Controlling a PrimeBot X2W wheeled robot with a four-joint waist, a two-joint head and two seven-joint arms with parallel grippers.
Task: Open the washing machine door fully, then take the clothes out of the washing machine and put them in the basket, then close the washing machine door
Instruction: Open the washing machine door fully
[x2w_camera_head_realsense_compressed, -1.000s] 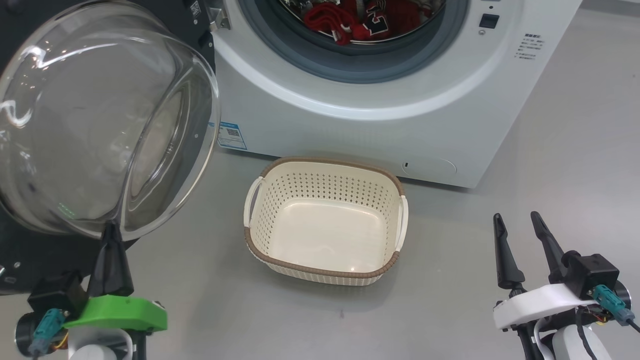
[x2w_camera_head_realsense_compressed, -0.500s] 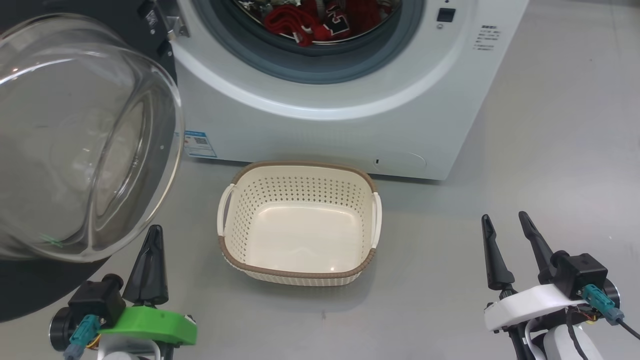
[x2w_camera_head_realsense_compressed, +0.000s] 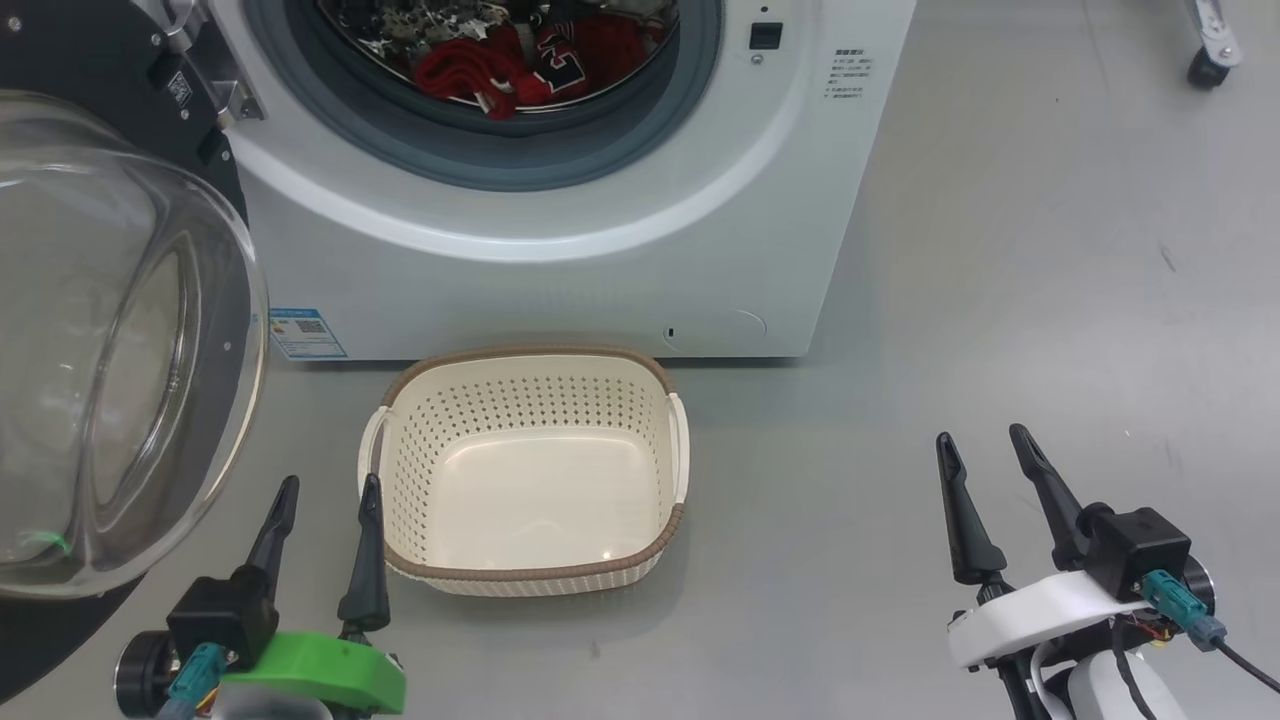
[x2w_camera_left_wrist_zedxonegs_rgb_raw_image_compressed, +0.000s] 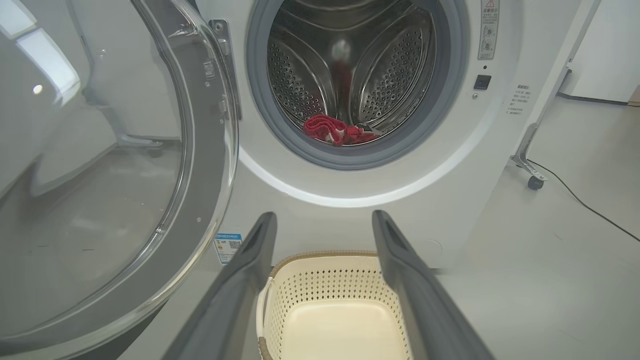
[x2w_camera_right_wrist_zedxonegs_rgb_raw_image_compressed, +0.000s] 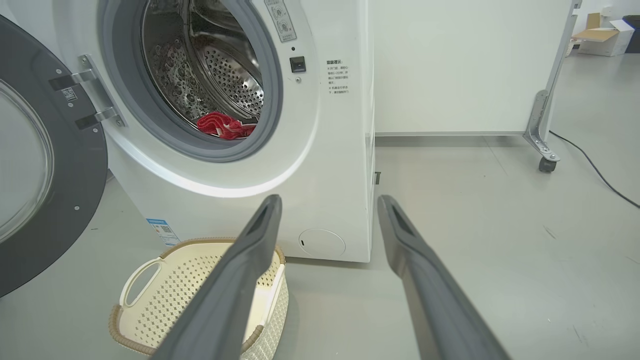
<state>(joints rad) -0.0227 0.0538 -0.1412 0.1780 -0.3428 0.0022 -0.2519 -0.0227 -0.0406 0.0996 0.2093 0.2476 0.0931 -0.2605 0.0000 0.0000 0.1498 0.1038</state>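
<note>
The white washing machine (x2w_camera_head_realsense_compressed: 560, 280) stands ahead with its round door (x2w_camera_head_realsense_compressed: 110, 340) swung open to the left, glass bowl bulging outward. Red clothes (x2w_camera_head_realsense_compressed: 500, 62) with white trim lie in the steel drum, also the clothes (x2w_camera_left_wrist_zedxonegs_rgb_raw_image_compressed: 337, 131) in the left wrist view and the clothes (x2w_camera_right_wrist_zedxonegs_rgb_raw_image_compressed: 225, 125) in the right wrist view. The cream basket (x2w_camera_head_realsense_compressed: 525, 575) sits empty on the floor before the machine. My left gripper (x2w_camera_head_realsense_compressed: 330, 488) is open at the lower left, beside the basket's left handle and apart from the door. My right gripper (x2w_camera_head_realsense_compressed: 980, 440) is open at the lower right, holding nothing.
Grey floor (x2w_camera_head_realsense_compressed: 1000, 250) stretches to the right of the machine. A white frame leg on a caster (x2w_camera_right_wrist_zedxonegs_rgb_raw_image_compressed: 545, 165) with a black cable (x2w_camera_right_wrist_zedxonegs_rgb_raw_image_compressed: 595, 170) stands at the far right. The open door's black rim (x2w_camera_right_wrist_zedxonegs_rgb_raw_image_compressed: 75, 200) takes up the room at the left.
My left gripper, shut beside the door's glass a second ago, has come away from it and opened. The head view has shifted, so machine and basket sit further left in it.
</note>
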